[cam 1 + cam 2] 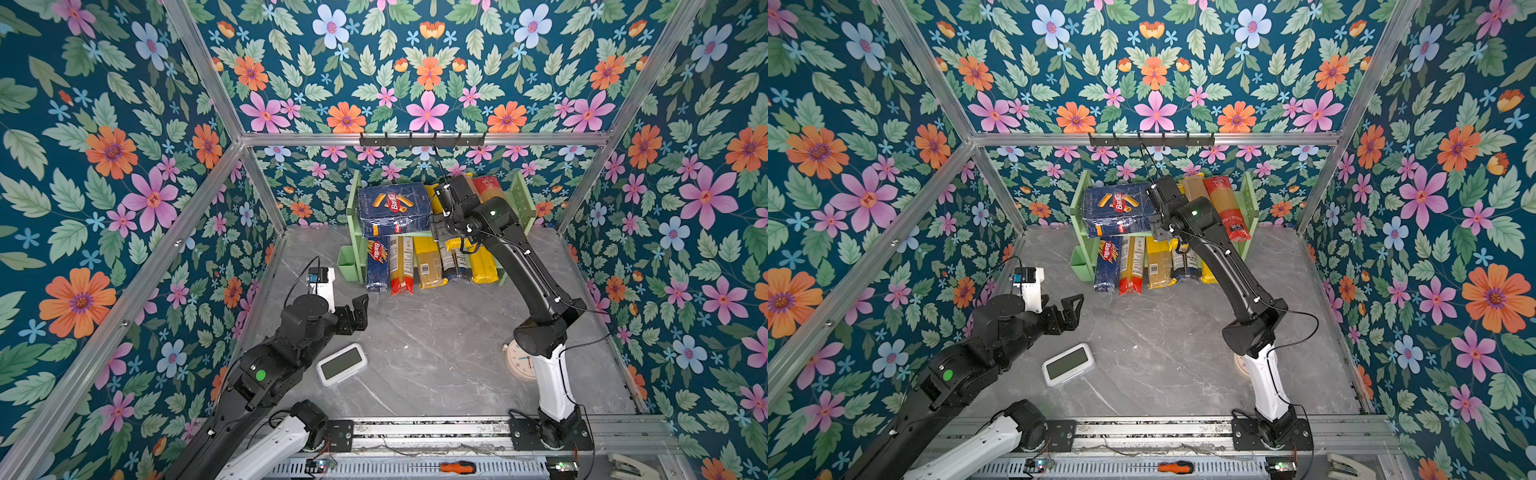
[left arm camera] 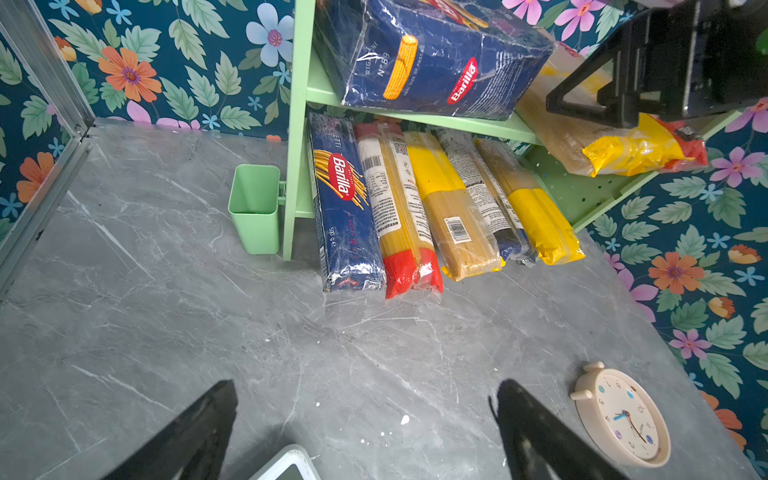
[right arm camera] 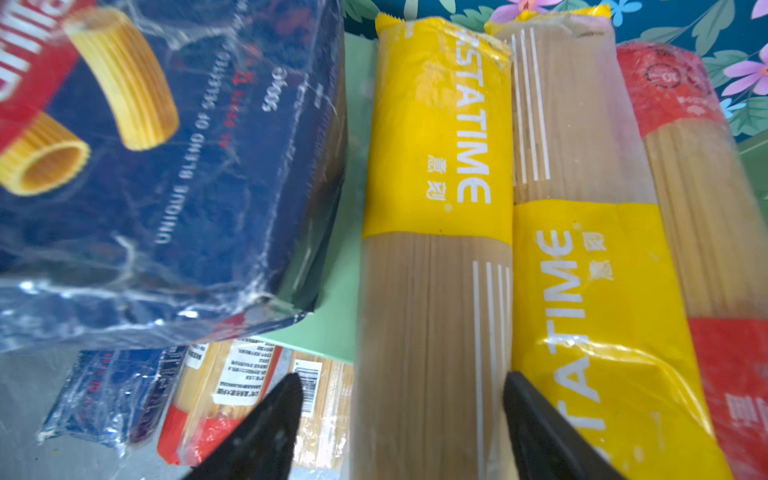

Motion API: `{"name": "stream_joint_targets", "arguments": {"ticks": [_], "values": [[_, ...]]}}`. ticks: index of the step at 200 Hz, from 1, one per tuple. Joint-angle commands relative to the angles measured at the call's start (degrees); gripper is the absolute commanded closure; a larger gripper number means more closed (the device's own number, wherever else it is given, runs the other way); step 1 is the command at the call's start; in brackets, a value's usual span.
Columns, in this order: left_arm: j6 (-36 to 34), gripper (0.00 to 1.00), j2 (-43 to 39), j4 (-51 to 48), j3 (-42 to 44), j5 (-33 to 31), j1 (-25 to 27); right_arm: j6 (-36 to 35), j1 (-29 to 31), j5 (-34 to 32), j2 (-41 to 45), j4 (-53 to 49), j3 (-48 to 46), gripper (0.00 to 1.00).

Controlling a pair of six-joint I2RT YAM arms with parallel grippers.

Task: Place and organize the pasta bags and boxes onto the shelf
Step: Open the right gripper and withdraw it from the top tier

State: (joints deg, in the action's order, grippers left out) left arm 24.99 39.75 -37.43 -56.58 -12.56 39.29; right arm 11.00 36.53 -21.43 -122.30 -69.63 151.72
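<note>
Right wrist view: the right end effector [image 3: 401, 376] has its jaws apart, one on each side of a yellow-banded bag [image 3: 436, 166]. A gap shows on one side, so nothing is clamped.
Left end effector [image 2: 363, 384]: jaws wide apart and empty, above the bench [image 1: 436, 340] at about 8 o'clock in both top views.
Shelf [image 1: 352, 199]: at 12 o'clock of the bench; every pack in view lies on it.
Upper tier: wide box [image 1: 392, 205] at the 9 o'clock end. Toward 3 o'clock lie the straddled bag, a second yellow-banded bag [image 3: 582, 291] and a red-banded bag [image 3: 685, 187].
Lower tier: narrow box [image 1: 377, 259] at the 9 o'clock end, then a row of bags [image 1: 430, 262], with ends overhanging toward 6 o'clock.
Handling, bags: judged light and stiff lengthwise, with brittle strands and slick film. Take hold across the narrow width near mid-length, with a moderate squeeze.
Handling, boxes: judged heavier and rigid; the crinkled clear wrap is likely slippery. Grip the wide box across its thin edge, not its face.
Writing, wide box: "Barilla", "N°89", "500g", "UNIQUE BLEND OF SELECTED".
Writing, narrow box: "Barilla", "500 g".
Writing, bags: "ASTATIME" readable on the yellow bands; barcodes on the lower row; small print unreadable.
</note>
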Motion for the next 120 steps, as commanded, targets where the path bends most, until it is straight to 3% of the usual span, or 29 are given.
{"name": "stream_joint_targets", "arguments": {"ticks": [1, 42, 120], "values": [[-0.31, 0.00, -0.28, -0.19, 0.06, -0.71, -0.09, 0.53, 0.13, 1.05, 1.50, 1.18, 0.02, 0.16], [-0.73, 0.00, -0.64, -0.69, -0.37, -0.90, -0.09, 0.86, 0.12, 2.64, 9.13, 2.09, -6.56, 0.03], [-2.26, 0.00, -0.95, 3.02, 2.76, -1.10, -0.09, 4.26, 0.20, 6.51, 43.71, 15.59, -52.33, 0.01]]}}
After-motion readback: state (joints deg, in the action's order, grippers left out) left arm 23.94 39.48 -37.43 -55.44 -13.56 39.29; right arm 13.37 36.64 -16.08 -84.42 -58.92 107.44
